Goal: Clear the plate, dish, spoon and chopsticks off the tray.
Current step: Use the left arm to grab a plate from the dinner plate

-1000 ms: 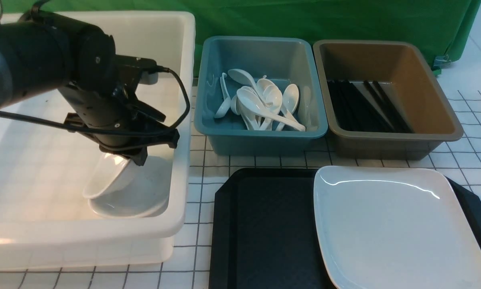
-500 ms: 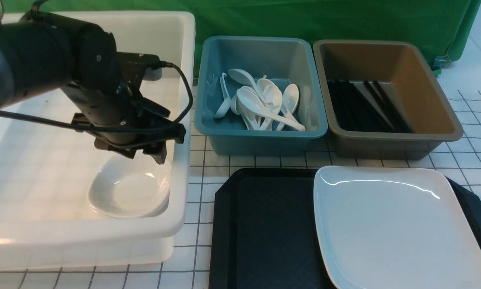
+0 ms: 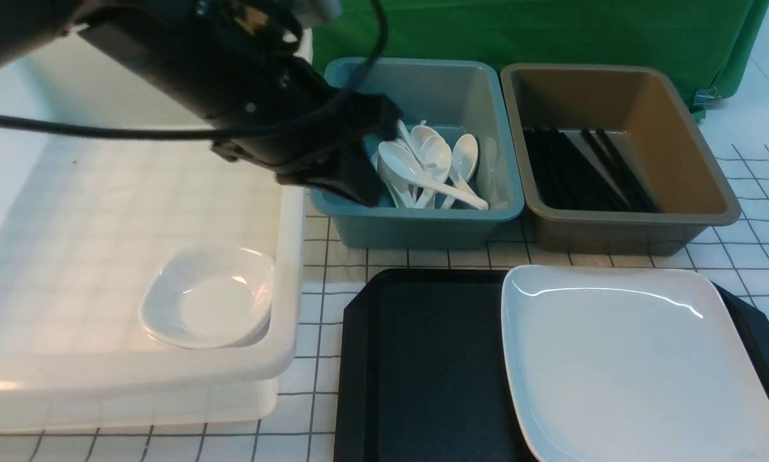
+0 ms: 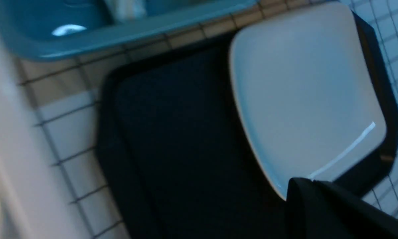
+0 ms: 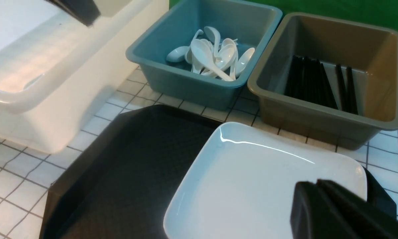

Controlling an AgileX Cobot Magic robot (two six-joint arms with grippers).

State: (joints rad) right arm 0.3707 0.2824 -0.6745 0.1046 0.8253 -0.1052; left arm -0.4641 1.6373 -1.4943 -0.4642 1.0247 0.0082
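The fingers of the left gripper (image 3: 360, 183) are pressed together and carry nothing. They hang over the near left corner of the blue tub (image 3: 416, 228), and the black arm behind them reaches in from the upper left, across the white tub (image 3: 134, 372). The fingers of the right gripper (image 5: 313, 189) are also closed tight, with nothing between them. The wrist camera shows them above one corner of the plate (image 3: 628, 359), and they do not touch it.

The plate lies flat on the right half of the tray (image 3: 422, 372), and the dark textured left half of the tray shows beside it. A small white dish (image 3: 208, 298) sits in the near right corner of the white tub. The spoons (image 3: 422, 167) lie in a heap inside the blue tub. The chopsticks (image 3: 583, 170) lie side by side in the brown tub (image 3: 615, 234), which stands just beside the blue one. All tubs and the tray rest on a white checked cloth (image 3: 313, 398)
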